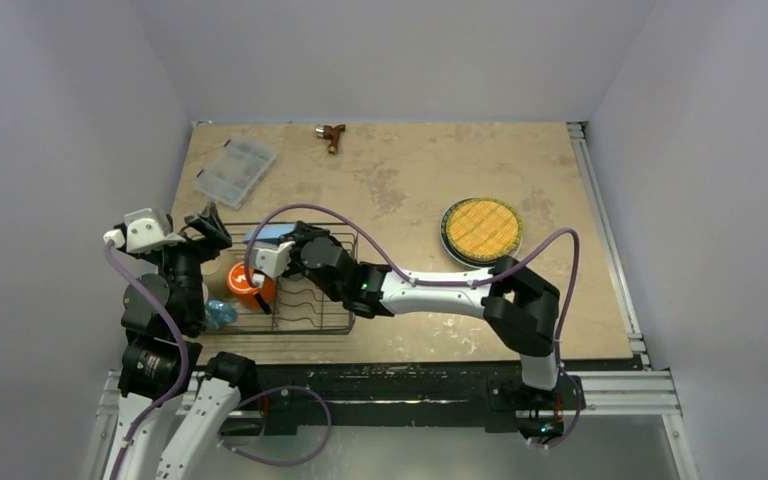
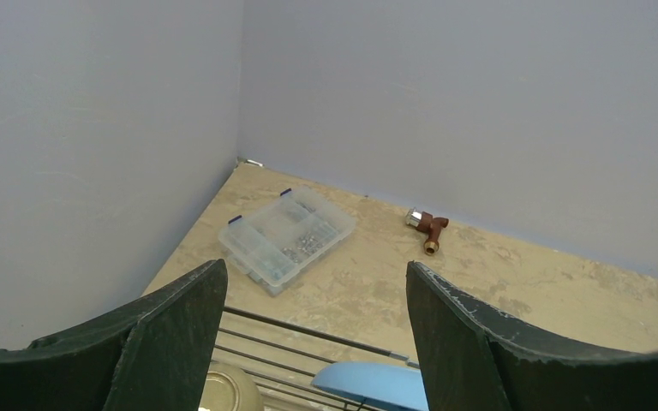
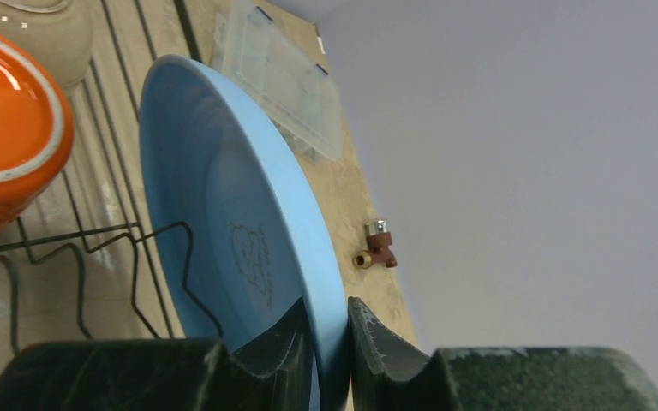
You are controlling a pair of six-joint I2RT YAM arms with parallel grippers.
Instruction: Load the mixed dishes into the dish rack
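Observation:
The black wire dish rack [image 1: 300, 325] sits at the near left of the table. The light blue plate [image 3: 223, 197] stands on edge among its wavy dividers [image 3: 94, 248]. My right gripper [image 3: 330, 317] is shut on the plate's rim, one finger on each face. The orange mug [image 1: 245, 285] and the small white bowl [image 2: 227, 390] are in the rack, and a see-through light blue item [image 1: 220, 313] is at its left edge. My left gripper [image 2: 315, 267] hangs open and empty over the rack's far left corner. The yellow lattice-topped pie [image 1: 482, 228] lies at the right on a dark-rimmed plate.
A clear plastic compartment box [image 1: 235, 170] lies at the far left of the table. A small brown tool [image 1: 332, 133] rests by the back wall. Walls close in on the left, back and right. My right arm reaches across the table's near half.

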